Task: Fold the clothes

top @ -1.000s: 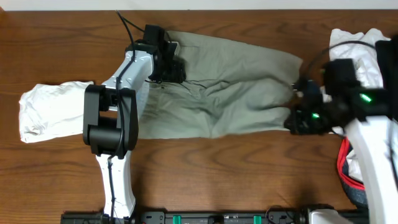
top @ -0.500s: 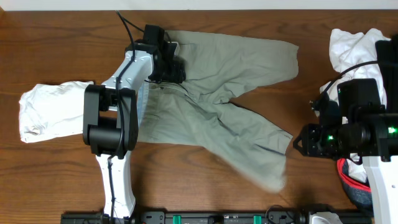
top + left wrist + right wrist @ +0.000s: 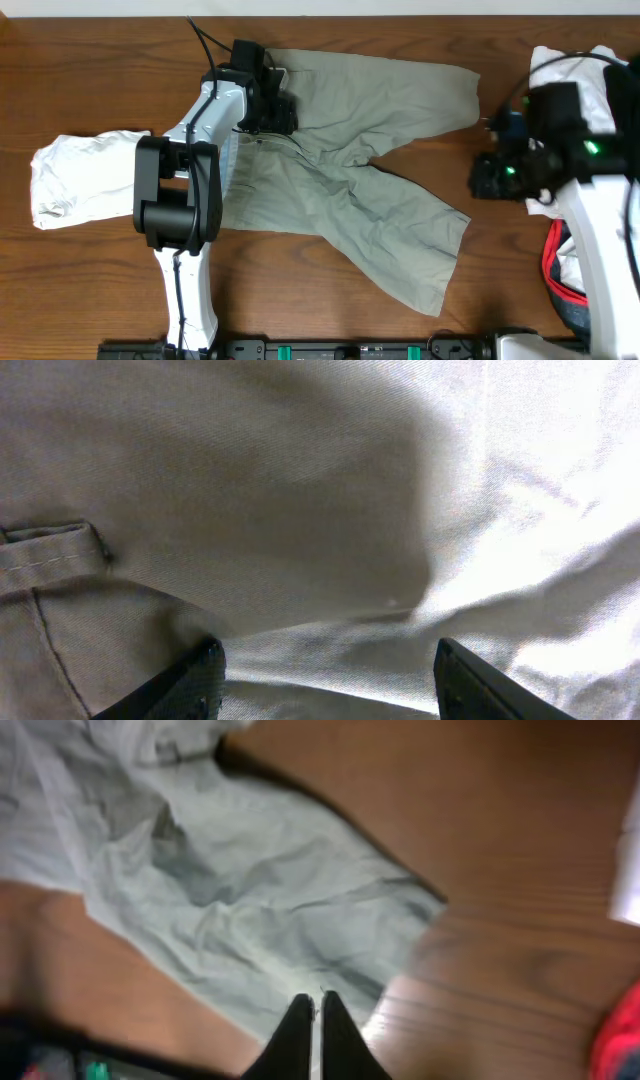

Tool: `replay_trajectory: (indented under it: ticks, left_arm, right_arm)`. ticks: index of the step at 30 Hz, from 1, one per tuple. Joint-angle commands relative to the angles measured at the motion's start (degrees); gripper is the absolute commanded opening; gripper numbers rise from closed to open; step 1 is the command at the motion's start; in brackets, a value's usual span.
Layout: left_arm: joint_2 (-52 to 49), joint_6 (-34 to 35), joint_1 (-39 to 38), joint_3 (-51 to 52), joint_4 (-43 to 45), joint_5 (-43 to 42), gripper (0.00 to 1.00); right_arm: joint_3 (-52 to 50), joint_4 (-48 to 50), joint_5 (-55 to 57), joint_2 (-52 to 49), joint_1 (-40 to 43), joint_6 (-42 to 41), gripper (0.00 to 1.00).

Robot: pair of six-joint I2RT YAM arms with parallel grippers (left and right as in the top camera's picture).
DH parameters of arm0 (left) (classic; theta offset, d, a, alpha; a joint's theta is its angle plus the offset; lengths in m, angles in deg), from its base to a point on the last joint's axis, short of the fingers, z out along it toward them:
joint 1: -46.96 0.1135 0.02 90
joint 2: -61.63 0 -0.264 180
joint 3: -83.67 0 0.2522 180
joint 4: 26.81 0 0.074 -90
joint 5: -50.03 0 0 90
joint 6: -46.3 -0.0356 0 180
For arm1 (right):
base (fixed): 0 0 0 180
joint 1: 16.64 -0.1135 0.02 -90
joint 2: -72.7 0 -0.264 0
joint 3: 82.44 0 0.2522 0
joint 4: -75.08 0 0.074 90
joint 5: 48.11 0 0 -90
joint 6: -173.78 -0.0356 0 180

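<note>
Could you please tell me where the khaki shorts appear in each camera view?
Overhead: the khaki shorts lie spread across the table's middle, legs pointing right.
Left wrist: they fill the whole frame.
Right wrist: they run from upper left to centre, crumpled.
Shared landmark: the brown table, also at right in the right wrist view; the left wrist view shows only cloth.

Khaki shorts (image 3: 350,170) spread flat, both legs splayed rightward

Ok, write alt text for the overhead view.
Khaki shorts lie spread on a wooden table, legs splayed right. The left gripper sits open near their waist; the right gripper is shut and empty beside them. A white garment lies left.
</note>
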Motion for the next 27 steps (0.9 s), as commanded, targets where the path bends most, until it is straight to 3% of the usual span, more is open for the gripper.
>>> replay_trajectory:
  ticks: [1,5,11,14,16,21,27]
  left_arm:
    - [-4.0,0.11,0.9,1.27,-1.77,2.86,0.68]
    - [-4.0,0.11,0.9,1.27,-1.79,2.86,0.68]
    - [-4.0,0.13,0.9,1.27,-1.99,2.86,0.68]
    - [-4.0,0.13,0.9,1.27,-2.4,2.86,0.68]
    - [-4.0,0.13,0.9,1.27,-2.43,2.86,0.68]
    - [-4.0,0.13,0.9,1.27,-2.45,2.86,0.68]
    - [-4.0,0.13,0.9,1.27,-2.25,2.86,0.68]
  right_arm:
    - [-0.7,0.39,-6.6,-6.54,-1.81,4.52,0.01]
    - [-0.7,7.06,-2.32,-12.94,-2.56,0.44,0.01]
    - [-0.7,28.52,-0.9,-17.68,-2.25,0.61,0.04]
    - [-0.7,33.62,3.26,-20.37,-2.14,-2.19,0.04]
    - [-0.7,34.8,7.52,-22.69,-2.01,-4.87,0.1]
    - [-0.7,35.3,14.51,-27.67,1.16,-12.15,0.48]
    - [-0.7,37.88,3.48,-31.3,8.68,-12.72,0.53]
